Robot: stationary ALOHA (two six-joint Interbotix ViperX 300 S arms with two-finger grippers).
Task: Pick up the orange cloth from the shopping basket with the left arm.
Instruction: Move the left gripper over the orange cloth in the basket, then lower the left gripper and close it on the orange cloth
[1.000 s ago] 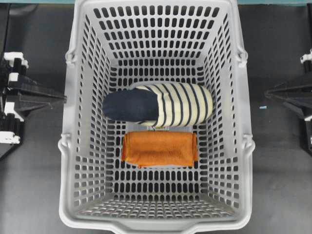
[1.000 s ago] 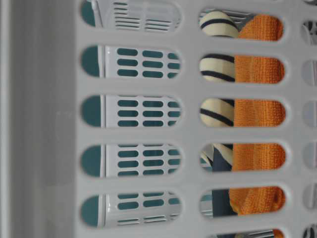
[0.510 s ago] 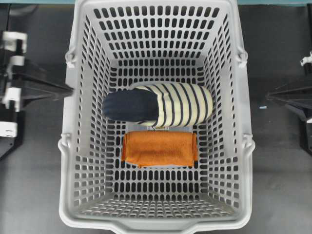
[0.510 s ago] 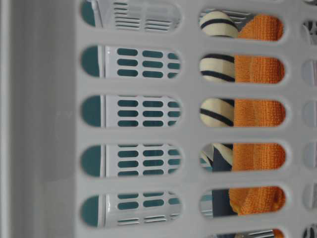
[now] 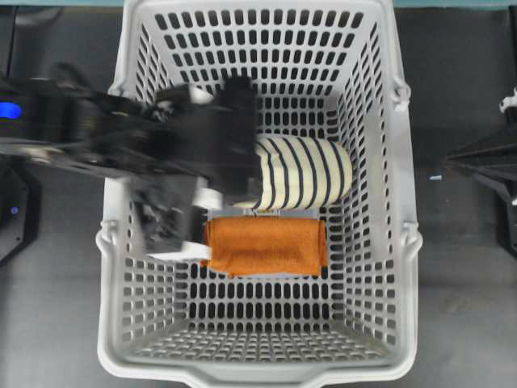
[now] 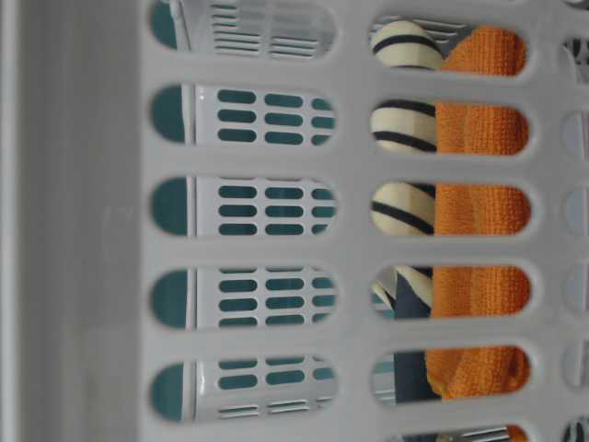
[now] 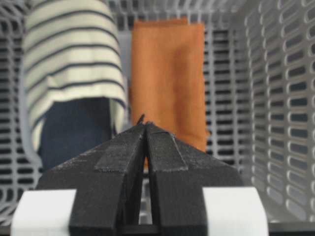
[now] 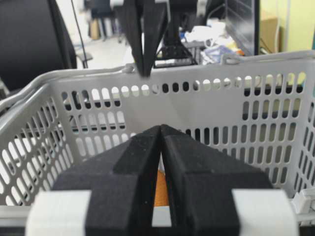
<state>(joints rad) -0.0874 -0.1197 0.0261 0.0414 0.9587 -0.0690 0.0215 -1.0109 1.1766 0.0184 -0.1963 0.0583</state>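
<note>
The orange cloth (image 5: 265,246) lies folded on the floor of the shopping basket (image 5: 408,242), nearer the front. It also shows in the left wrist view (image 7: 167,73) and the table-level view (image 6: 479,212). My left gripper (image 5: 230,158) is blurred by motion and hangs over the basket's left half, above the bundle's navy end and just behind the cloth's left end. Its jaws are shut and empty (image 7: 146,123). In the right wrist view it points down above the far rim (image 8: 145,49). My right gripper (image 8: 161,127) is shut and empty outside the basket's right wall (image 5: 444,164).
A cream-and-navy striped fabric bundle (image 5: 303,174) lies directly behind the cloth, touching its far edge, and shows in the left wrist view (image 7: 69,59). The basket's tall slotted walls (image 7: 285,73) enclose both. Dark table surrounds the basket.
My left arm has swung from outside the basket's left wall over the rim to above the bundle's navy end. The cloth, bundle and right arm have not moved.
</note>
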